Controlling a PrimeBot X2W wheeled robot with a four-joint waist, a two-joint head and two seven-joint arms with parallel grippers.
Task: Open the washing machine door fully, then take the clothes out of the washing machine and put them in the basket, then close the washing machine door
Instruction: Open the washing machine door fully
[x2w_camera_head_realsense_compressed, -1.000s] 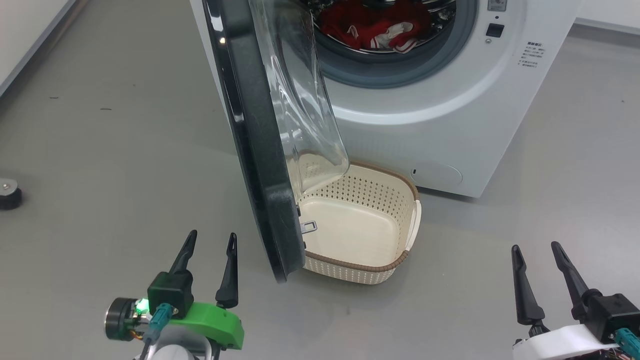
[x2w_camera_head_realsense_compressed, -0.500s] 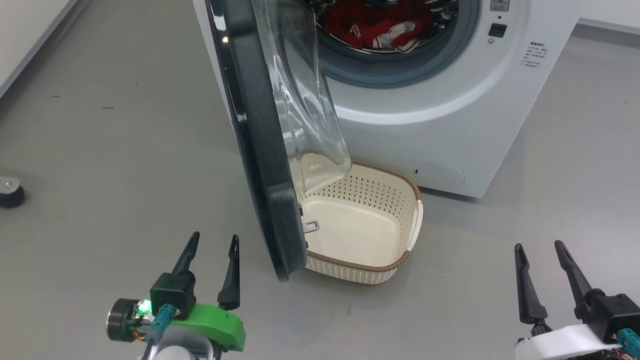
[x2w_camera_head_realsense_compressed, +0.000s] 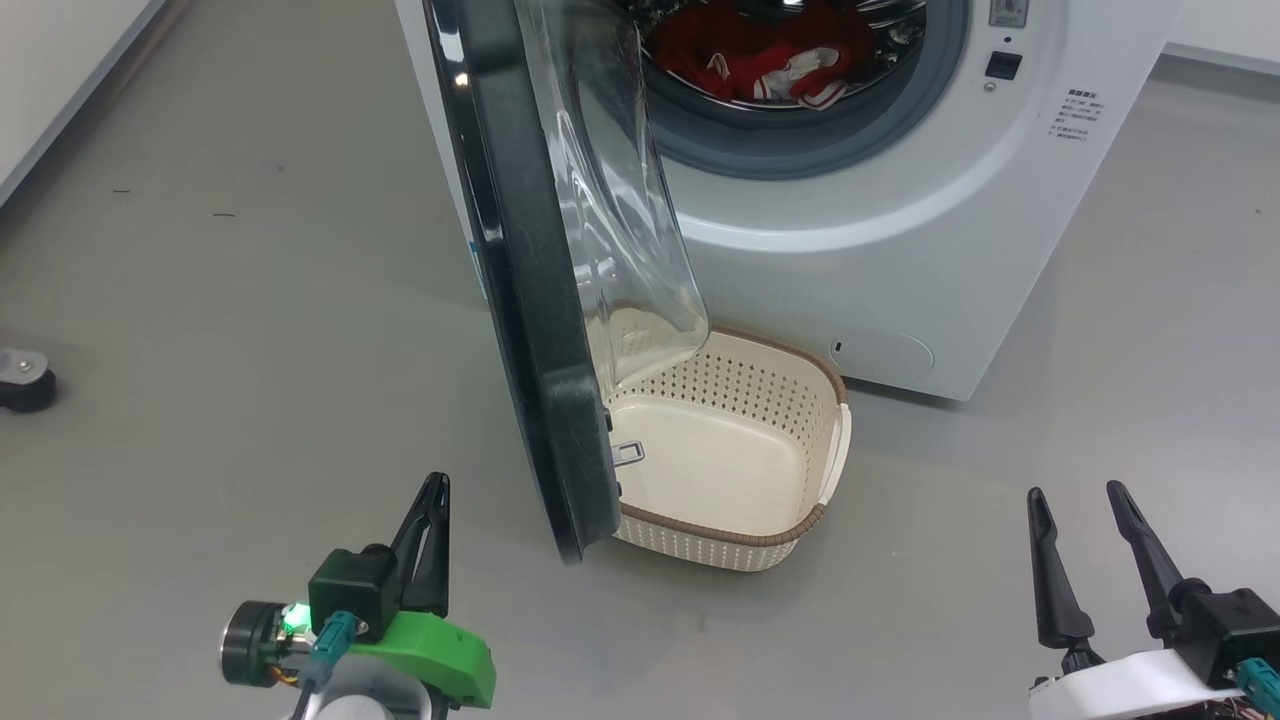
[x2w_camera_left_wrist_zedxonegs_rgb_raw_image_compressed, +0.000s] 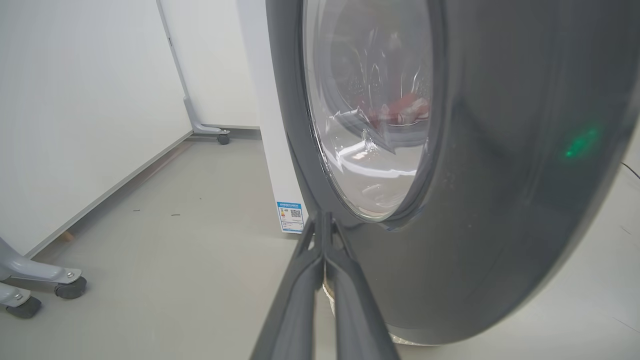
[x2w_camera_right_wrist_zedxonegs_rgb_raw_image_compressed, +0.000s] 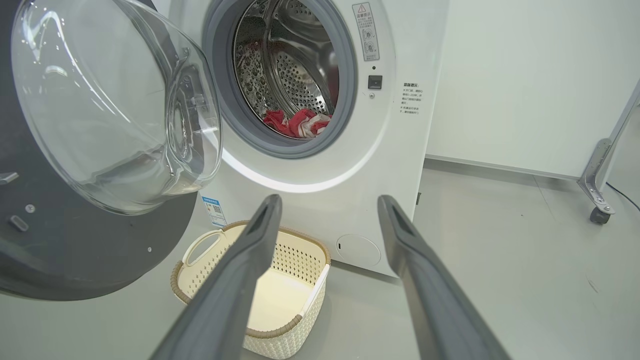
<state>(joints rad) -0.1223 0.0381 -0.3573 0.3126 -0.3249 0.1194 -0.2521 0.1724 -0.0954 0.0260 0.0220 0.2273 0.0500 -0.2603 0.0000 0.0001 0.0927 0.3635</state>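
Note:
The white washing machine (x2w_camera_head_realsense_compressed: 900, 250) (x2w_camera_right_wrist_zedxonegs_rgb_raw_image_compressed: 400, 145) stands ahead with its door (x2w_camera_head_realsense_compressed: 520, 270) (x2w_camera_left_wrist_zedxonegs_rgb_raw_image_compressed: 500, 175) (x2w_camera_right_wrist_zedxonegs_rgb_raw_image_compressed: 75, 240) swung about halfway out, black rim edge-on in the head view, glass bowl (x2w_camera_head_realsense_compressed: 620, 200) (x2w_camera_right_wrist_zedxonegs_rgb_raw_image_compressed: 110, 110) facing the drum. Red and white clothes (x2w_camera_head_realsense_compressed: 770, 50) (x2w_camera_right_wrist_zedxonegs_rgb_raw_image_compressed: 297, 122) lie inside the drum. The cream basket (x2w_camera_head_realsense_compressed: 790, 530) (x2w_camera_right_wrist_zedxonegs_rgb_raw_image_compressed: 280, 330) sits empty on the floor under the opening. My left gripper (x2w_camera_head_realsense_compressed: 432, 490) (x2w_camera_left_wrist_zedxonegs_rgb_raw_image_compressed: 322, 225) is shut on nothing, left of the door's outer face. My right gripper (x2w_camera_head_realsense_compressed: 1075, 495) (x2w_camera_right_wrist_zedxonegs_rgb_raw_image_compressed: 327, 200) hangs open at the lower right, apart from everything.
Grey floor (x2w_camera_head_realsense_compressed: 250, 320) spreads to the left and right of the machine. A dark caster (x2w_camera_head_realsense_compressed: 25, 380) sits at the far left, and grey wheeled frame feet (x2w_camera_left_wrist_zedxonegs_rgb_raw_image_compressed: 45, 280) (x2w_camera_right_wrist_zedxonegs_rgb_raw_image_compressed: 600, 200) stand by the white walls.
My left gripper has gone from open to shut, with nothing between its fingers. The head camera has shifted slightly. The door and right gripper hold still.

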